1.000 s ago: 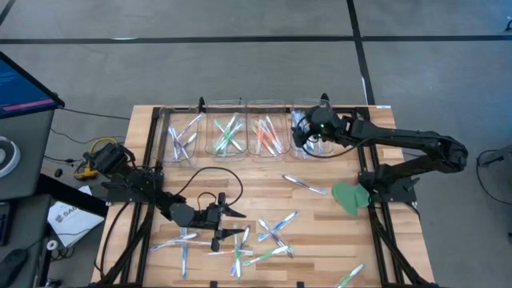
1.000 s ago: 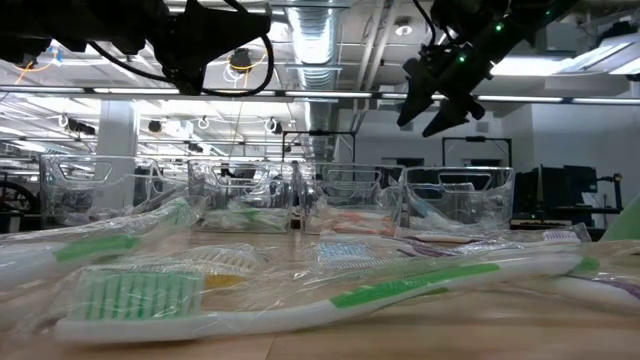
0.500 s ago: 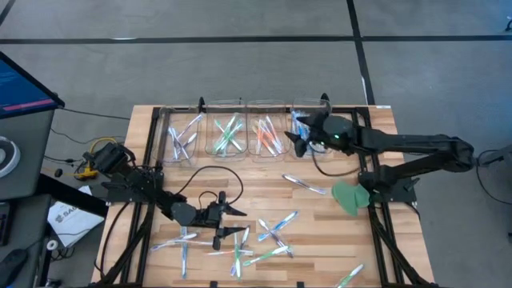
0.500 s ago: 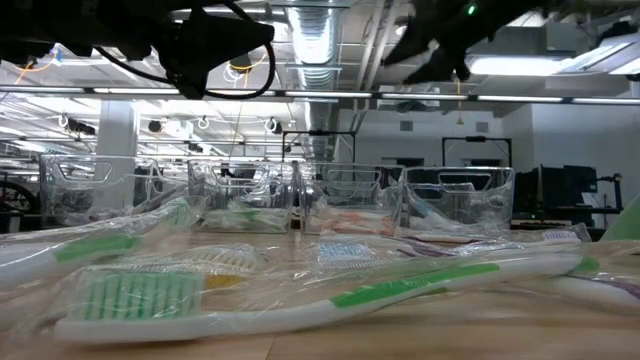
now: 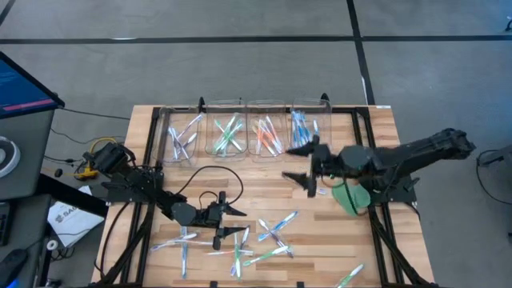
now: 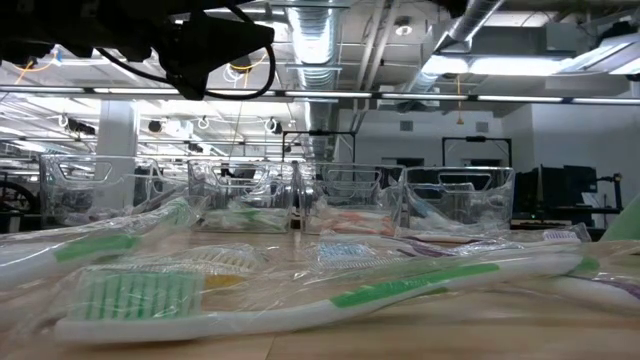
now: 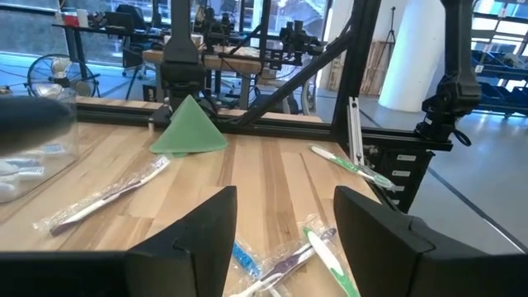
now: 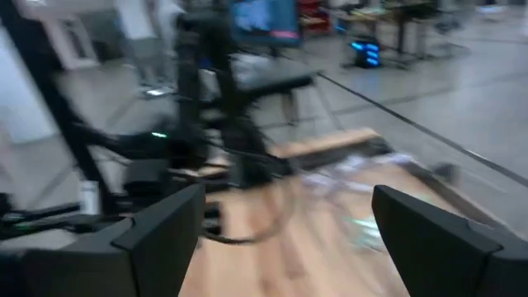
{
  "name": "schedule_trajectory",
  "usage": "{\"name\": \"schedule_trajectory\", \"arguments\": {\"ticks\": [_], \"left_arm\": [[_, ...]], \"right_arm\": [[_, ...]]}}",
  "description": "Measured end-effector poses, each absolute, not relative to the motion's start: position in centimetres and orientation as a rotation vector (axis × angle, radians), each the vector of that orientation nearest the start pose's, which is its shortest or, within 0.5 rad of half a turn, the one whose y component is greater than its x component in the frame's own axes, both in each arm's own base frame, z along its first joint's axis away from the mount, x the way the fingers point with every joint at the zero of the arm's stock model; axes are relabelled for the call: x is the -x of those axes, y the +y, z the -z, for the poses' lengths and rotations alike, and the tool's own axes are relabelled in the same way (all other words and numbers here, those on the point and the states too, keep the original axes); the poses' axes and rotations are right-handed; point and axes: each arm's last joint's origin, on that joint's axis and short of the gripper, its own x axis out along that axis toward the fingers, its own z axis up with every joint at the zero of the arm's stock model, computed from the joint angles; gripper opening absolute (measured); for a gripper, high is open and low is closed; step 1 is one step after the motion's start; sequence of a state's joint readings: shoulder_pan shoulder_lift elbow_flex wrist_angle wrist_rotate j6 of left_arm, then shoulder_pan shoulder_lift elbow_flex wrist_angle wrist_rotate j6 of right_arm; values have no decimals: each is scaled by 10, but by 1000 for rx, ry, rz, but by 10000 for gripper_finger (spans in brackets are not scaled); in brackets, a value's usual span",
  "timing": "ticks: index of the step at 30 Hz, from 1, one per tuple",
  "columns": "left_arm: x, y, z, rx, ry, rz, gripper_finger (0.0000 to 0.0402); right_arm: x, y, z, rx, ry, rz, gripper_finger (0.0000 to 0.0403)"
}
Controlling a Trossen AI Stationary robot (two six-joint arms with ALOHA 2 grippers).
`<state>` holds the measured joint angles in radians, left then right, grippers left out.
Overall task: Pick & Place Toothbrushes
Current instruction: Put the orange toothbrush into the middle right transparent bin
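Wrapped toothbrushes lie loose on the wooden table: a cluster [image 5: 272, 230] in the near middle, some [image 5: 184, 242] at the near left, one [image 5: 304, 186] right of centre and one [image 5: 349, 276] at the near right. More toothbrushes lie sorted by colour in clear bins [image 5: 226, 134] along the far edge. My left gripper [image 5: 237, 221] hovers open and level just left of the cluster, nothing between its fingers [image 7: 206, 239]. My right gripper [image 5: 304, 166] hangs open above the table in front of the rightmost bin [image 5: 305, 126], over the single toothbrush, holding nothing.
A peaked green piece [image 5: 349, 197] stands by the right arm's base. Black frame rails [image 5: 152, 160] run along the table's left and right sides. Bare wood shows between the bins and the near cluster. A wrapped green toothbrush [image 6: 400, 285] lies close to the low camera.
My right gripper has swung away from above the rightmost bin toward the table's near edge and middle. It has risen out of the top of the low view and tipped up to nearly level, open all the while.
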<state>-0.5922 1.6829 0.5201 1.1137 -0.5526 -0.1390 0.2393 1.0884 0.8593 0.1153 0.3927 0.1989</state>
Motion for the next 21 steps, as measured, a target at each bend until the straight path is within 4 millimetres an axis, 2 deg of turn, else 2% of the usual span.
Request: {"name": "schedule_trajectory", "arguments": {"ticks": [5, 13, 17, 21], "left_arm": [[-252, -152, -160, 112, 45, 37, 198], [-252, -151, -157, 97, 69, 35, 198], [-252, -151, -157, 94, 72, 35, 196], [-252, -152, -157, 94, 74, 37, 196]], "right_arm": [[-263, 69, -309, -152, 124, 105, 342], [-307, 88, -255, -117, 218, 100, 342], [-315, 108, -257, 9, 133, 38, 342], [-306, 135, -267, 143, 85, 3, 342]]}}
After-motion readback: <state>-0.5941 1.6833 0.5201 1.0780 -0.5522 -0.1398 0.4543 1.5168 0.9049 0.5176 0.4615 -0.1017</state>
